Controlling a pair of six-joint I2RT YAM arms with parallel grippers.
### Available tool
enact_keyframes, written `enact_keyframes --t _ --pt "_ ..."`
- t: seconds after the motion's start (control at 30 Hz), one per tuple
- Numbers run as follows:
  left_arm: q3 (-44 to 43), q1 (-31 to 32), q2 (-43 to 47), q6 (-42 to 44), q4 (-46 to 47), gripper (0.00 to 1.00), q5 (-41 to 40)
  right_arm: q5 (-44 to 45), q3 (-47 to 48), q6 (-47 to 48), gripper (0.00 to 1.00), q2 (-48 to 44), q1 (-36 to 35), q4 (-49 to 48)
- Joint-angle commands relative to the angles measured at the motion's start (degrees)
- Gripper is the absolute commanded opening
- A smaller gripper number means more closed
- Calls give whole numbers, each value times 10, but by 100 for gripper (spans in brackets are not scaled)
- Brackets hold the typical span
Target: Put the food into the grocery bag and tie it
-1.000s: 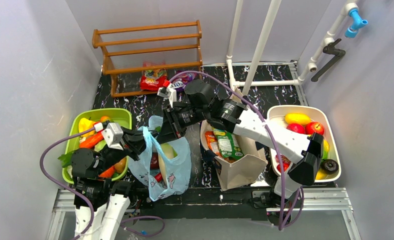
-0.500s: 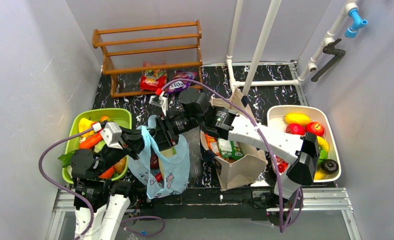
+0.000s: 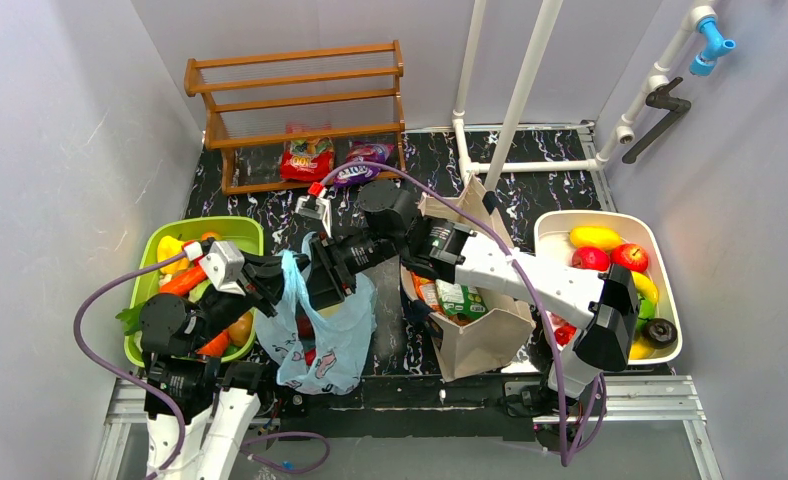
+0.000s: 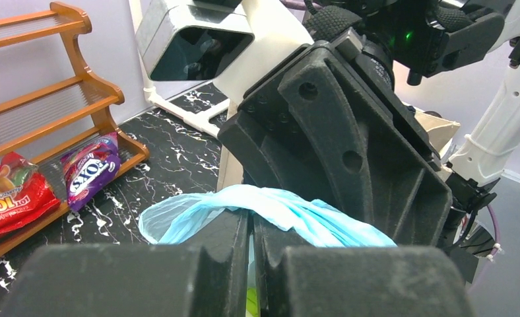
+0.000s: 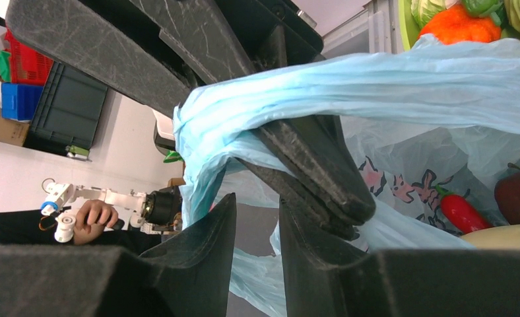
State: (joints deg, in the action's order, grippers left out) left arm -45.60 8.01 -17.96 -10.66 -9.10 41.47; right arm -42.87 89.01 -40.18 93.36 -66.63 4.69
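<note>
The light-blue grocery bag (image 3: 332, 345) hangs at the table's front left, held up by one handle. My left gripper (image 3: 275, 283) is shut on that handle, and the blue film (image 4: 277, 208) drapes over its fingertips (image 4: 231, 228). My right gripper (image 3: 322, 290) is right beside the left one, above the bag's mouth. In the right wrist view its jaws (image 5: 257, 205) stand a narrow gap apart with nothing between them, next to the wrapped handle (image 5: 244, 125). Inside the bag I see a red pepper (image 5: 462, 212) and a dark red apple (image 5: 518, 195).
A green bin (image 3: 232, 228) of vegetables stands at the left. A beige tote (image 3: 485, 335) with snack packets (image 3: 450, 290) stands at centre, and a white tub (image 3: 660, 240) of fruit at the right. A wooden rack (image 3: 300, 100) with packets and white pipes (image 3: 515, 100) stand at the back.
My right gripper has moved nearer, over the bag's mouth beside the left gripper. The bag's mouth has drawn narrower and the pale item inside shows less from above.
</note>
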Motion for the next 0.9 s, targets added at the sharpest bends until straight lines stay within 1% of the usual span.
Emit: enact_keyframes --t 0.0,0.27,0.37,0.5,0.87 --pt "-21 1 -9 16 -10 0 -16 -18 -4 14 38 -20 -9 -31" --pt "-29 1 -9 27 -30 0 -36 -19 -10 14 40 -30 -14 -62" --pt "-28 0 -5 24 -32 0 -39 15 -5 10 43 -33 -15 -57" --pt "-24 1 2 21 -33 0 -45 60 2 7 45 -40 -22 -60" --pt "-26 1 8 21 -37 0 -58 212 37 31 46 -33 -50 27"
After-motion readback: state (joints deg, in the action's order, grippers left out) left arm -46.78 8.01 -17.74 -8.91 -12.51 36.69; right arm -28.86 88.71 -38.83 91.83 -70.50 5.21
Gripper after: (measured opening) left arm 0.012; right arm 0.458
